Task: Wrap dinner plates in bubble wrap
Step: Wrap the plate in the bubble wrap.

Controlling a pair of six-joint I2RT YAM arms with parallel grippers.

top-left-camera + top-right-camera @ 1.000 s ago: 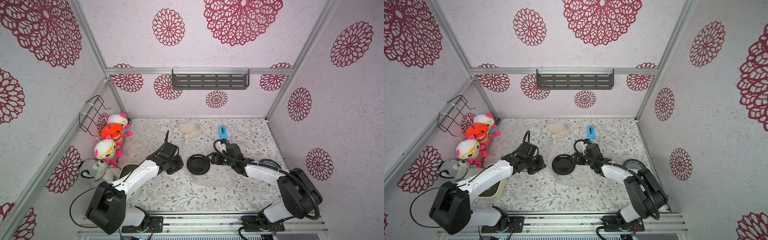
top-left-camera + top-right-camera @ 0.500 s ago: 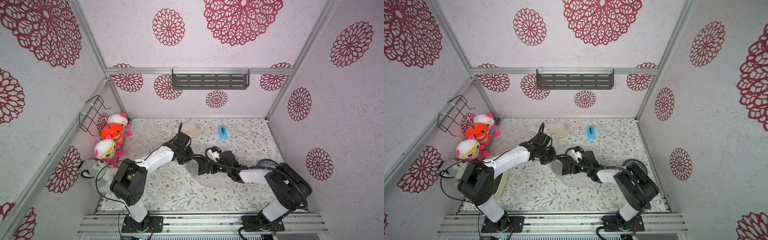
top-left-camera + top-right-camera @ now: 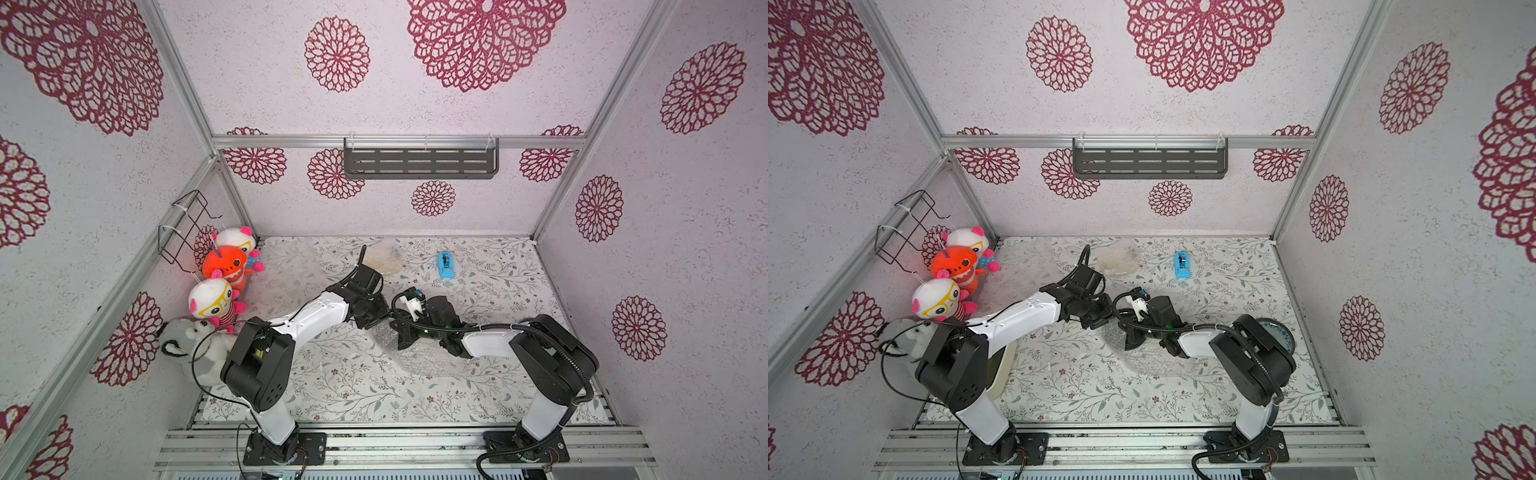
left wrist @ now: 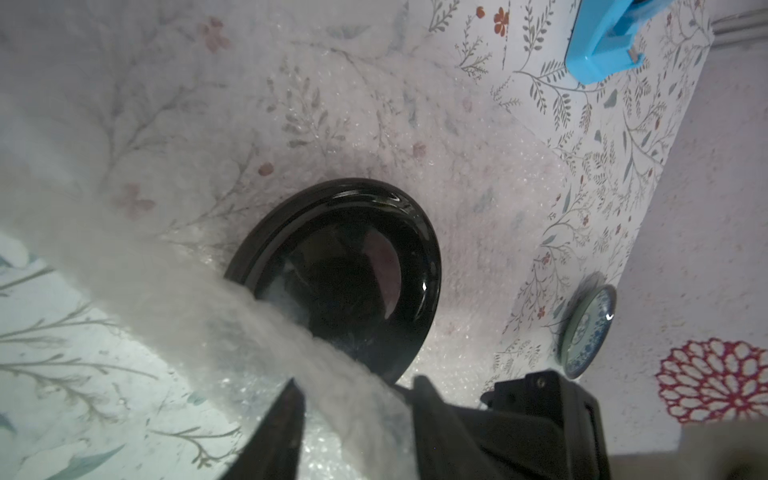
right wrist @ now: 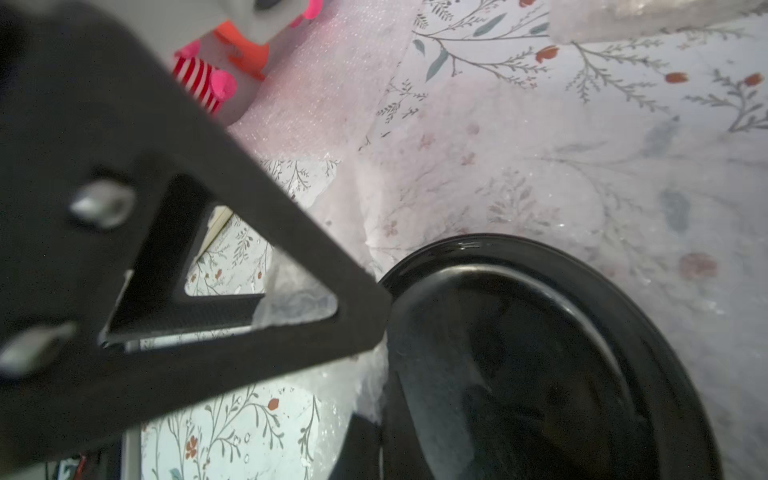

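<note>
1. The left gripper [image 3: 374,318] hangs over the middle of the table [image 3: 332,386], jaws apart and gripping nothing, a lifted fold of bubble wrap [image 4: 232,332] running between them.
2. The black plate [image 4: 345,274] lies on the bubble wrap between the two grippers, the fold covering one edge.
3. The right gripper [image 3: 401,337] is clamped tight at that fold; what it pinches I cannot tell.
4. A blue tape dispenser [image 3: 445,266] sits farther back.
5. The blue-patterned plate [image 3: 1283,332] lies bare near the right wall [image 3: 1391,291].
</note>
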